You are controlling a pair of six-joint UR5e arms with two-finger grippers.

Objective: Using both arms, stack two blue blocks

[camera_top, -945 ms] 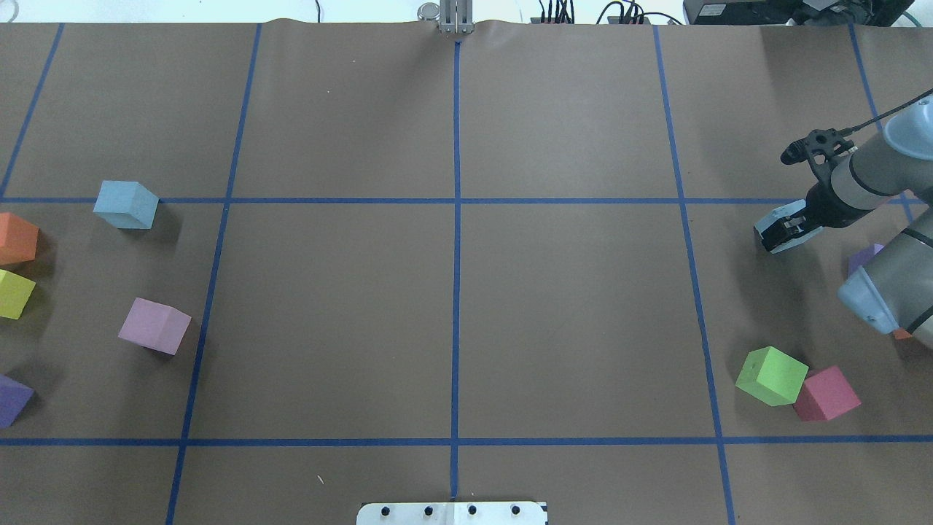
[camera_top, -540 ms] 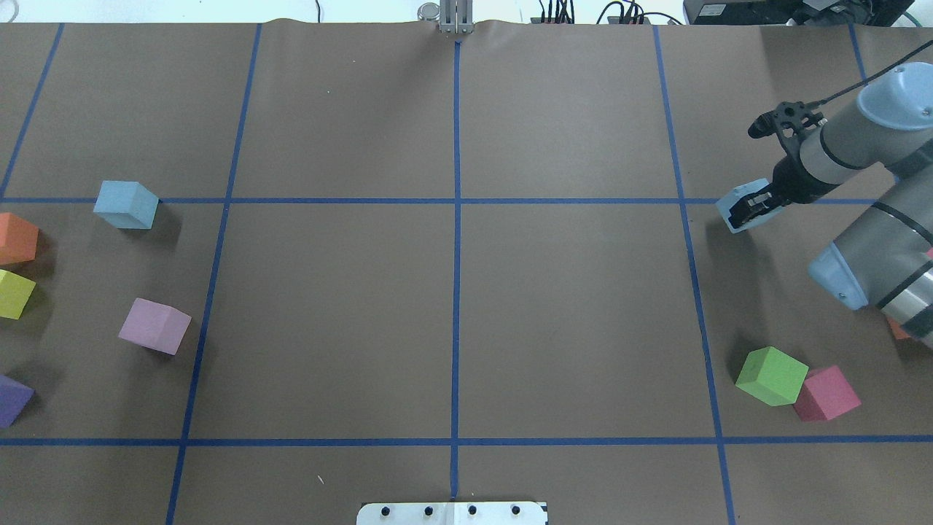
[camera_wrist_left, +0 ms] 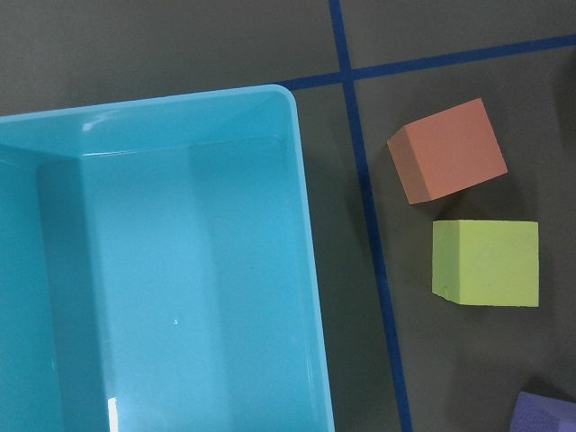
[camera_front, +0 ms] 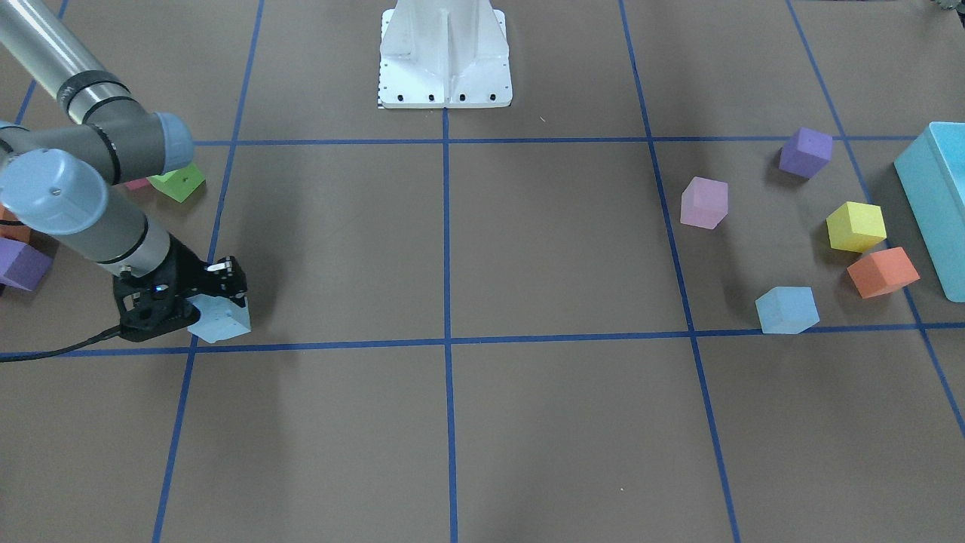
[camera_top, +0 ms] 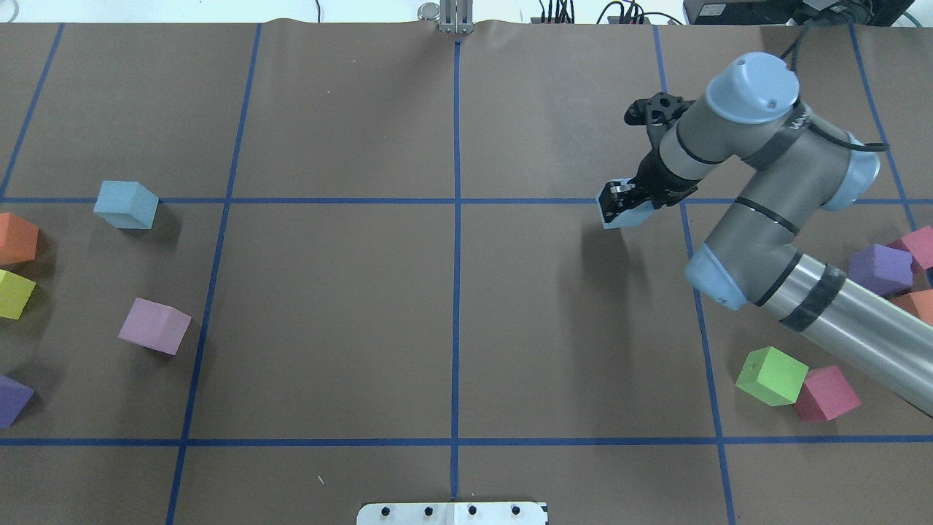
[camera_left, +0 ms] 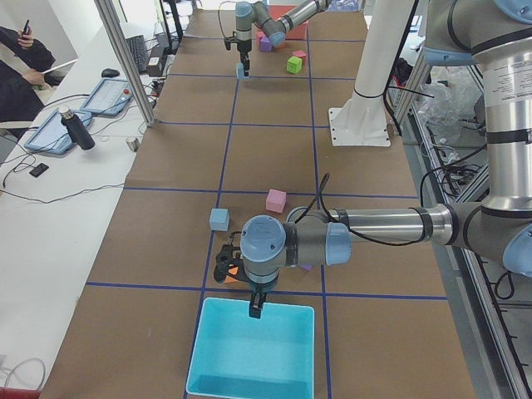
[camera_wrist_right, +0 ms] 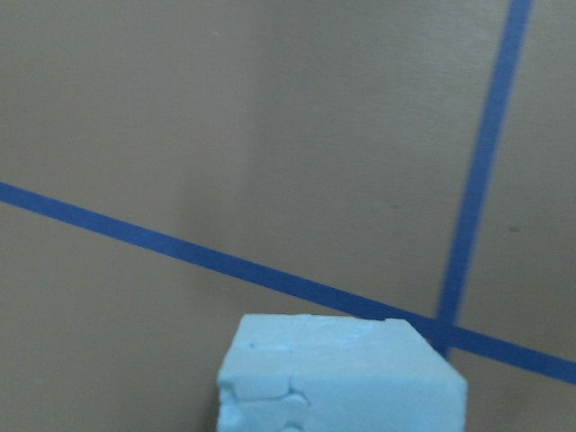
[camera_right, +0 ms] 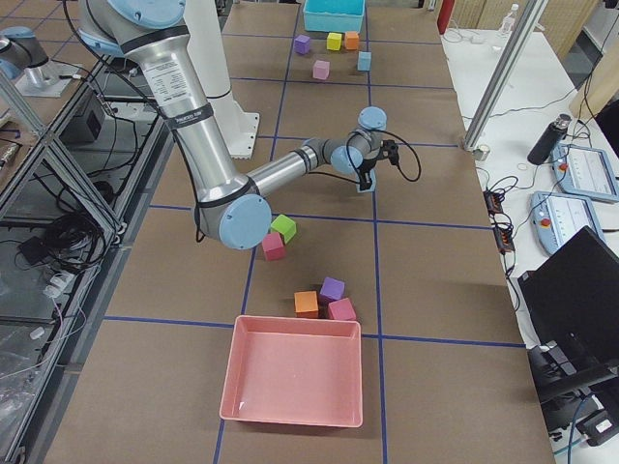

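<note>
Two blue blocks: one block (camera_top: pixel 611 216) is clamped in the right gripper (camera_top: pixel 625 203), raised over a tape crossing (camera_wrist_right: pixel 443 326), right arm (camera_top: pixel 754 222) folded at the elbow; the other block (camera_top: pixel 126 205) rests on the table's left side. Left gripper (camera_left: pixel 255 308) hangs over the box (camera_left: pixel 278 362), opening unclear.

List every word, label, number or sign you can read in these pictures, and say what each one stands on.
None can be read in any view.
White lettering on a black band of the right arm: too blurred to read.
Sticker on that arm's upright tube: too small to read.
The held blue block in the right gripper and the loose blue block: no print.
</note>
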